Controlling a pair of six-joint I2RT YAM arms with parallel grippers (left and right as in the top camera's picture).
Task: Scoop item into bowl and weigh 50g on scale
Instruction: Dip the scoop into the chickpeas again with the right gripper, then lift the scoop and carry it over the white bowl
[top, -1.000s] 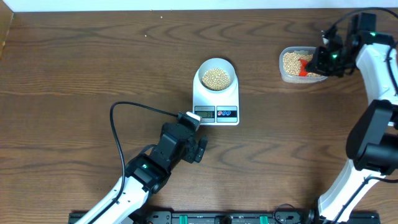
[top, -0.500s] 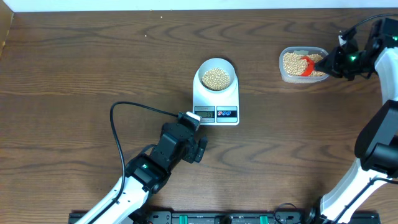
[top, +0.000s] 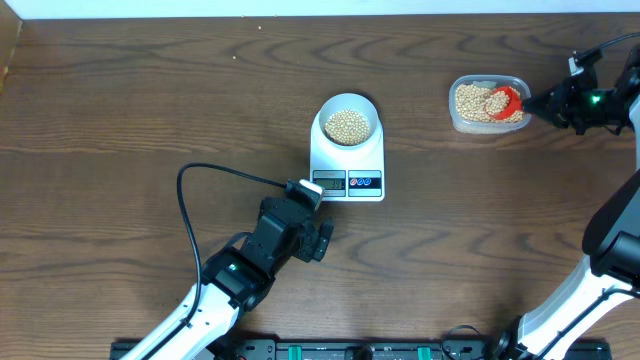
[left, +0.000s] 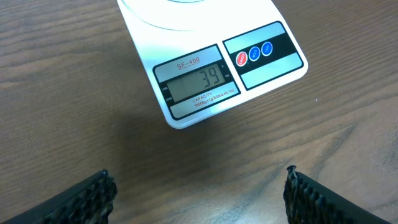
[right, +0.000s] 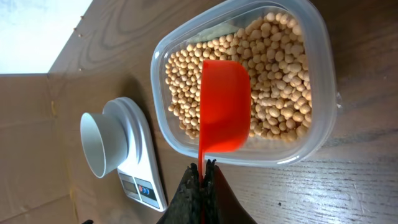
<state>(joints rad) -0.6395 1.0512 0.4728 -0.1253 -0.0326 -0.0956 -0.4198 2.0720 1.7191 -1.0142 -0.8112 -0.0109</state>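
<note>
1. Nearest you, the left tool (left: 199, 198) had not stirred. Its fingers (left: 93, 199) stood wide apart, holding nothing, just on the near side of the scale (top: 347, 170), whose display read 39.
2. On the scale's far end the bowl (top: 348, 98) sat with its heap of beans (top: 348, 125) unchanged. You were short of fifty and, I judged, needed a smaller helping.
3. Far right of the scale, the right tool (right: 202, 174) had drawn back rightward off the tub (right: 323, 99). Clamped on the handle, it held the red scoop (right: 225, 106) over the tub's beans.
4. The bench (top: 150, 100) was dark wood grain, with a black cable (top: 185, 190) looped left of the scale. Beyond the scale, a pale strip ran along the bench's far edge.
</note>
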